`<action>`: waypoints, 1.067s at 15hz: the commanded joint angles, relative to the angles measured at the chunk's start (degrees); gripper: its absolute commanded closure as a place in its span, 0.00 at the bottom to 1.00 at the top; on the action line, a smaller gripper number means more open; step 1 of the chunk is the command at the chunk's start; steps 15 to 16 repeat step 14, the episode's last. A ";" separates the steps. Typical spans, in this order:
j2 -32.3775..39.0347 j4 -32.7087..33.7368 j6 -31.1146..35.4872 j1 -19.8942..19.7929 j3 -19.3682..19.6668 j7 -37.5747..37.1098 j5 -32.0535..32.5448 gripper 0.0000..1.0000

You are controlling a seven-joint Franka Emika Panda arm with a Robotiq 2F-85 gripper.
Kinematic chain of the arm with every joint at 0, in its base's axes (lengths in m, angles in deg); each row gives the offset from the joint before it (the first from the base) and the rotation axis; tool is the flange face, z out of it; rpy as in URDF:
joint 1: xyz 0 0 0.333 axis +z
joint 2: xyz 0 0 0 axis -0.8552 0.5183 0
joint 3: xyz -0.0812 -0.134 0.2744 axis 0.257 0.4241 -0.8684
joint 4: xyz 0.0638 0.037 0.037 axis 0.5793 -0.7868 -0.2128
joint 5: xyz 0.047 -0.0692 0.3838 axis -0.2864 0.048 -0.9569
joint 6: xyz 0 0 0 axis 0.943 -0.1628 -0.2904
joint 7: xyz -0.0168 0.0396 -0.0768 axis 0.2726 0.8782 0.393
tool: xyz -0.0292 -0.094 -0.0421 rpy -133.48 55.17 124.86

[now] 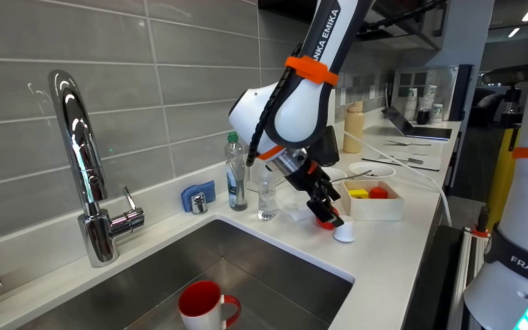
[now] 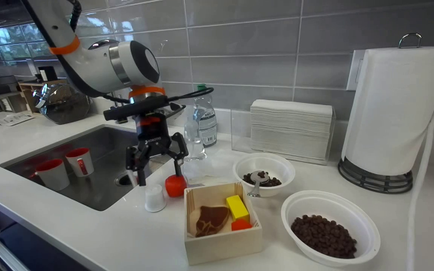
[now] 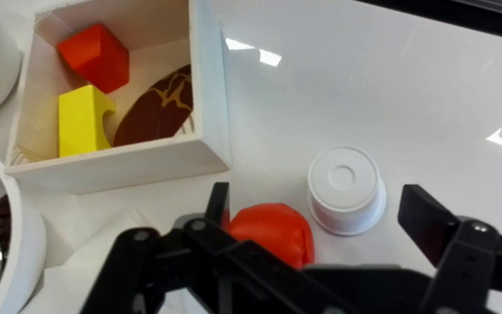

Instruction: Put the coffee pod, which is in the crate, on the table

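Observation:
The white coffee pod [image 2: 155,197] stands upside down on the white countertop, the table [image 2: 134,241], outside the crate. It also shows in an exterior view [image 1: 344,230] and the wrist view [image 3: 346,187]. The pale, shallow crate [image 2: 222,246] holds a yellow block, a red-orange piece and a brown toy steak. A red ball [image 3: 277,231] lies beside the pod, partly hidden by my gripper. My gripper [image 3: 316,198] is open and empty, pointing down, its fingers wide apart over the pod and ball. I cannot tell whether one finger touches the ball [image 2: 175,185].
A steel sink [image 2: 104,158] with two red-and-white mugs is beside the pod. Two white bowls [image 2: 330,199] with dark pieces stand by the crate, one with a spoon. Bottles [image 1: 235,178], a napkin holder [image 2: 290,130] and a paper towel roll [image 2: 398,113] line the wall.

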 commanded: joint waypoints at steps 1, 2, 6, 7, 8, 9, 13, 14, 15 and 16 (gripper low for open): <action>-9.47 -3.39 -1.87 -1.96 1.46 3.59 -3.78 0.00; -11.63 -3.99 -1.74 -2.67 2.06 3.87 -5.65 0.00; -18.31 -4.42 -1.81 -5.01 4.78 4.56 -14.60 0.00; -19.58 -4.34 -1.65 -5.44 5.42 4.36 -16.58 0.00; -20.86 -4.40 -1.28 -5.74 5.88 3.62 -18.16 0.00; -21.90 -4.37 -0.97 -6.05 6.22 3.15 -18.98 0.00; -24.92 -4.49 0.08 -6.54 6.40 1.47 -20.09 0.00; -25.48 -4.56 0.50 -6.55 6.16 0.46 -20.07 0.00; -25.48 -4.56 0.50 -6.55 6.16 0.46 -20.07 0.00; -25.48 -4.56 0.50 -6.55 6.16 0.46 -20.07 0.00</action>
